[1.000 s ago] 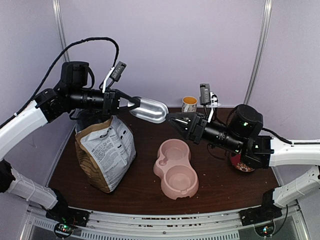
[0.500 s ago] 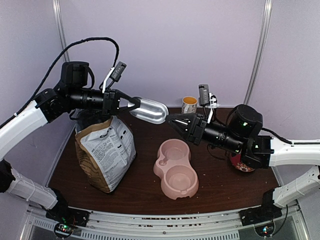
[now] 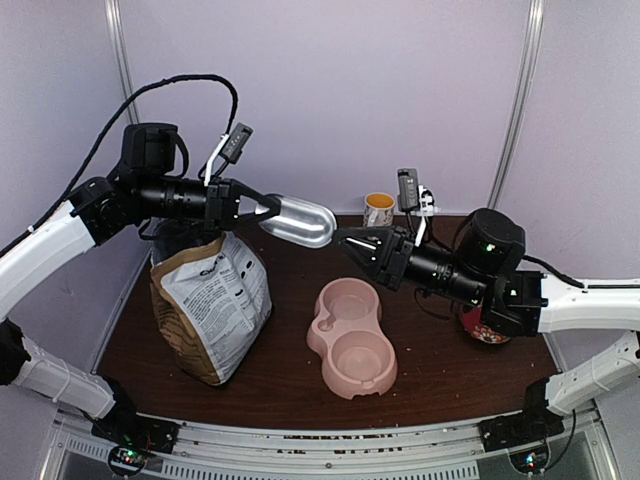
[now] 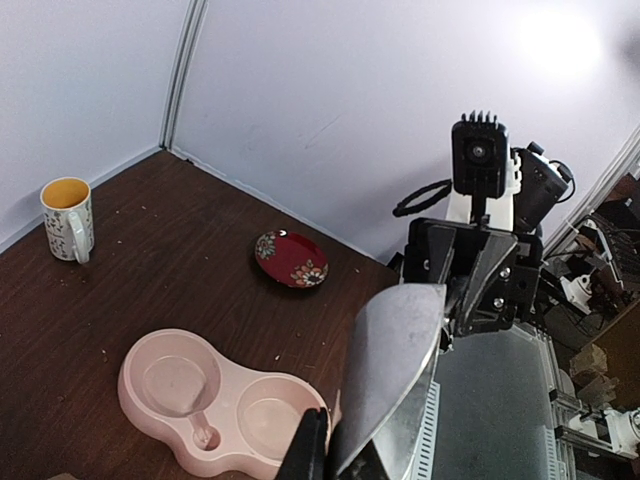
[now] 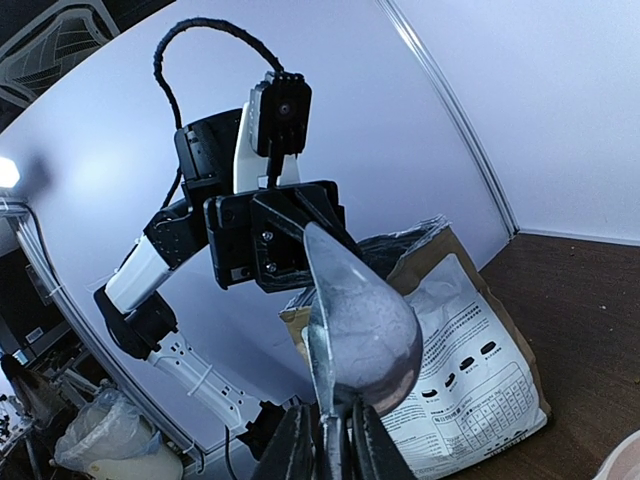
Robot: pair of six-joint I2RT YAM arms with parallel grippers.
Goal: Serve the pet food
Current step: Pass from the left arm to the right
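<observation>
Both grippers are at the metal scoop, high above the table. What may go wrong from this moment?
1. The right gripper reaches only the thin front rim of the scoop. On smooth metal such a grip may slip if the left gripper lets go.
2. With both arms on one rigid scoop, a small mismatch in motion may twist it loose.
3. The pink double bowl lies below, nearby. A dropped scoop might strike it.

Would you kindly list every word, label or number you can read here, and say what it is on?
On the bag: a white label with printed lines and icons, too small and blurred to read.
On the mug, plate and bowl: no text seen.
Nothing legible to quote.
</observation>
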